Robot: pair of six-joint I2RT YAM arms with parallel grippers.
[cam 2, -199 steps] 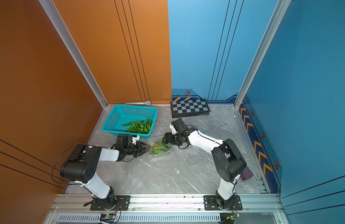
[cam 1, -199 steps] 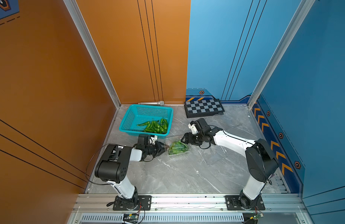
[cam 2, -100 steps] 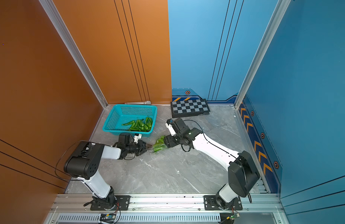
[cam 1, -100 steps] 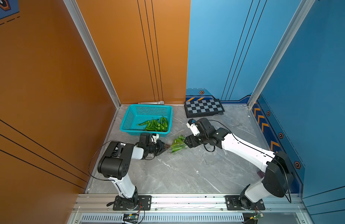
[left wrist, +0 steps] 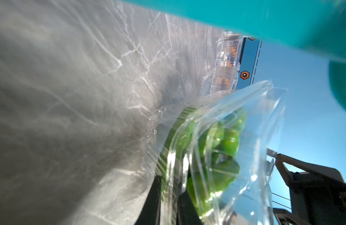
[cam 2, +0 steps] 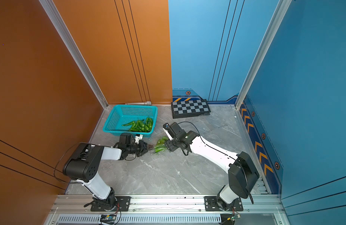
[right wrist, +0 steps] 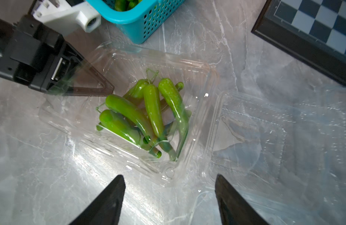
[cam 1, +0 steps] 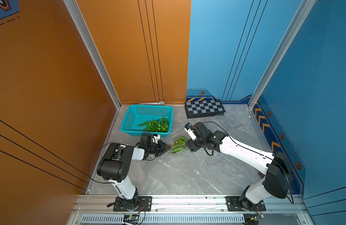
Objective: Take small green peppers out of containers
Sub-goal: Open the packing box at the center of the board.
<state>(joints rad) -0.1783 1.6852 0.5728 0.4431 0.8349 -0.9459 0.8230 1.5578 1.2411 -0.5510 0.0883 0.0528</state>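
A clear container (right wrist: 129, 58) holds several small green peppers (right wrist: 148, 111). It lies on the grey floor just in front of the teal basket, seen in both top views (cam 1: 179, 145) (cam 2: 160, 145). Its lid (right wrist: 265, 136) lies open beside it. My left gripper (left wrist: 171, 194) is shut on the container's thin plastic edge, low at its left side (cam 1: 166, 147). My right gripper (right wrist: 168, 176) hangs open over the container's near corner with nothing between its fingers, and stands close on the container's right (cam 1: 189, 145).
The teal basket (cam 1: 133, 118) stands at the back left with several loose peppers (cam 1: 156, 125) in it, very near my left gripper. A checkerboard (cam 1: 204, 108) lies at the back. Another clear container (left wrist: 226, 58) lies farther off. Orange and blue walls enclose the floor.
My left jaws have closed onto the container's edge. The right arm's elbow has swung out to the right and forward, while its gripper stays by the container and opens a little wider.
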